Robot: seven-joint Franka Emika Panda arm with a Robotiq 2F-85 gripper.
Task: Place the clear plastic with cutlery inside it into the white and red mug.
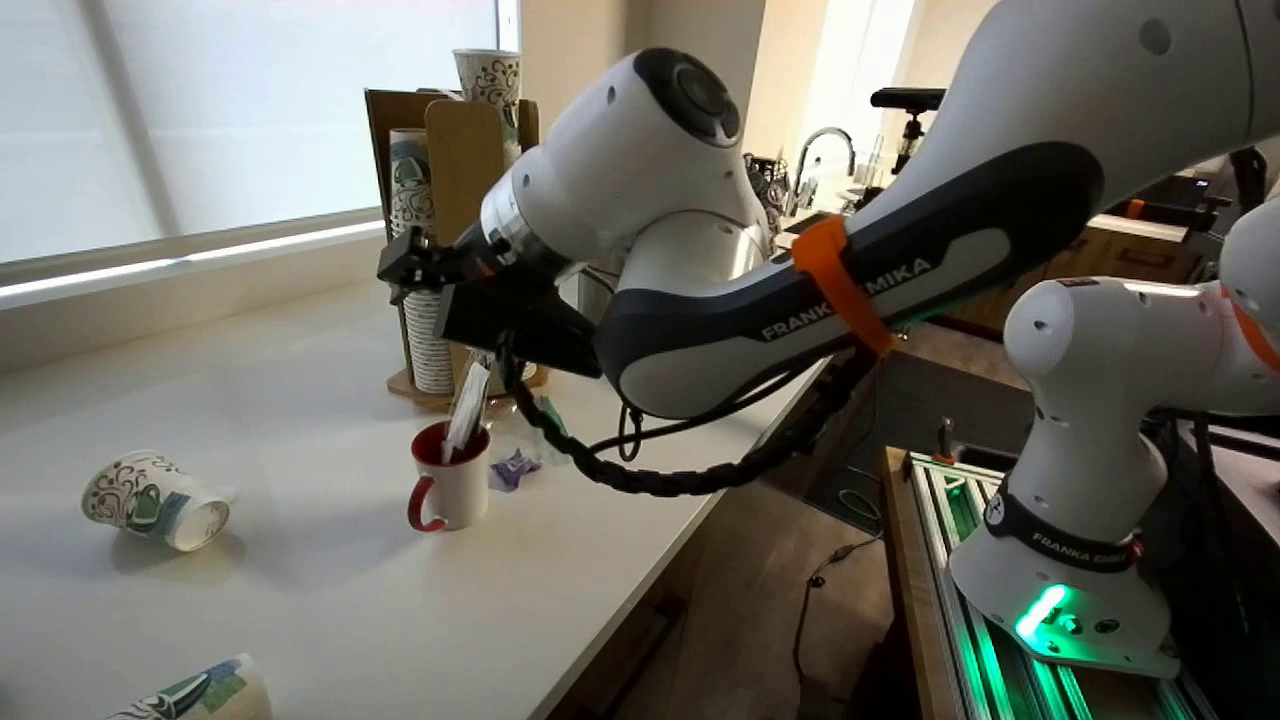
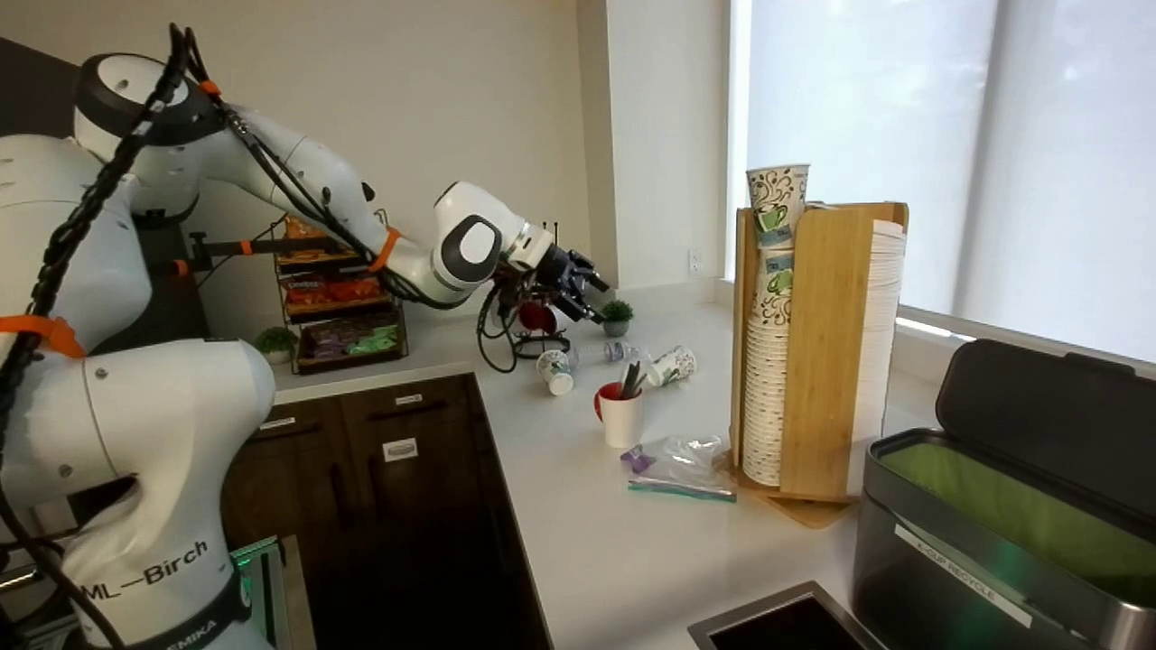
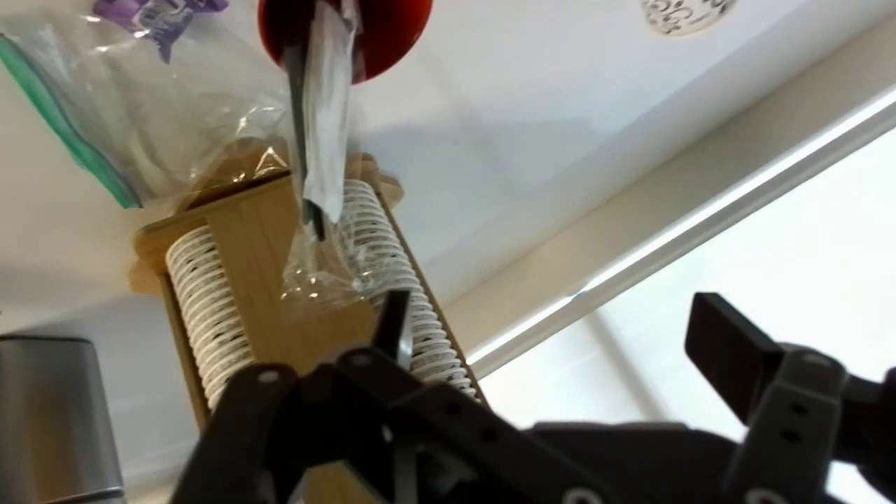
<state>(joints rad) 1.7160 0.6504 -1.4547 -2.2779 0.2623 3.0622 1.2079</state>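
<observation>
The clear plastic sleeve of cutlery [image 3: 327, 119] stood in the white and red mug [image 1: 462, 492], its lower part down inside the red interior, its upper part leaning out above the rim. In the wrist view its long axis ran down from the mug's mouth at top centre, ending in a loose transparent tip. From my end effector [image 3: 553, 325], along the bottom and right of that frame, the sleeve lay to the upper left. My fingers [image 3: 731, 350] were spread wide, with nothing between them; in an exterior view they hung above the sleeve, to its upper left, not touching it. I judged the placing done, or very nearly: the next move seemed to call for backing off without snagging that loose tip.

A pale strip [image 1: 467, 405] and darker pieces [image 3: 298, 105] showed in the plastic. Just beside the mug on the counter [image 1: 340, 630] lay a zip bag [image 2: 686, 460] with a purple wrapper [image 2: 637, 460], whether in or on it I could not tell. Nearby, a wooden holder [image 2: 826, 352] carried tall stacks of patterned paper cups [image 2: 768, 388]. A dark bin [image 2: 939, 605], lid raised, showed a green lining [image 2: 1007, 510] at the lower right of an exterior view.
</observation>
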